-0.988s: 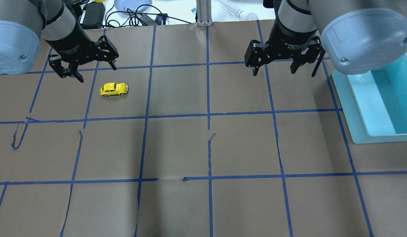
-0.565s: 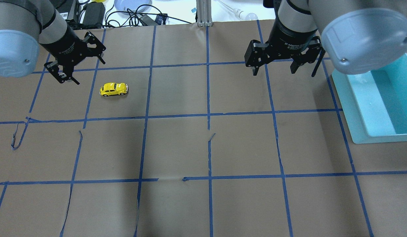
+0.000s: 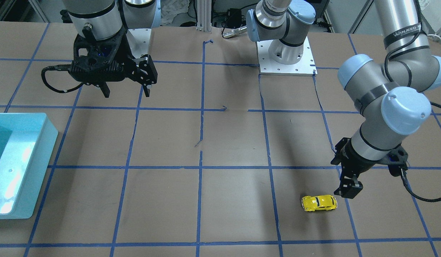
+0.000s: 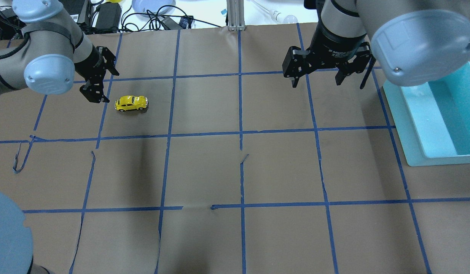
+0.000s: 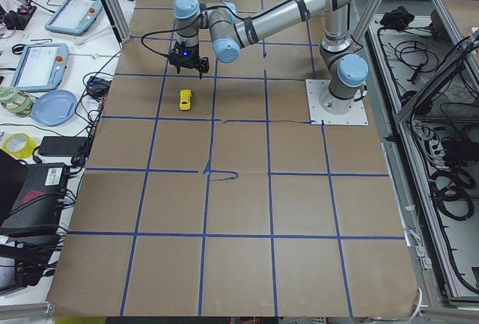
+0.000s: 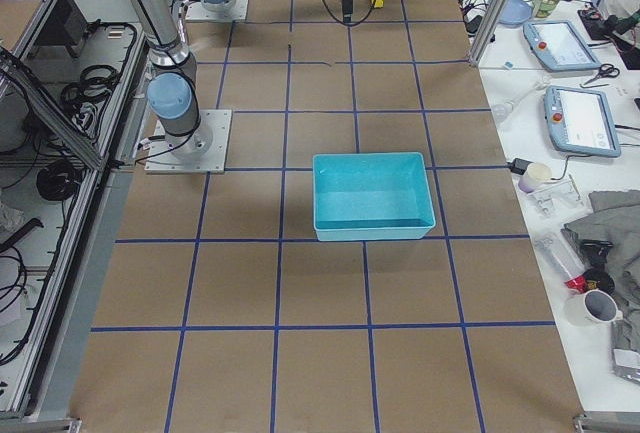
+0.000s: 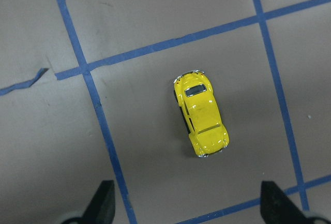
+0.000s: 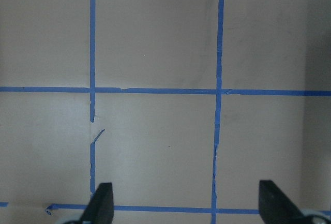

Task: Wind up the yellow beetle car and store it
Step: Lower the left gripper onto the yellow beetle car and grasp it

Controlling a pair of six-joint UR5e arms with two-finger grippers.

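The yellow beetle car stands on its wheels on the brown table at the left rear; it also shows in the front view and in the left wrist view. My left gripper is open and empty. It hovers just to the left of the car, apart from it, with the jaws spread across the car's width. In the left wrist view the car lies ahead of the two fingertips. My right gripper is open and empty above the table at the right rear, far from the car.
A teal bin stands at the table's right edge, and its inside looks bare. Blue tape lines divide the brown paper into squares. Cables, a plate and devices lie beyond the table's far edge.
My left arm has swung round, and its gripper has turned and come down close beside the car's left end. The car and the right arm have not moved.
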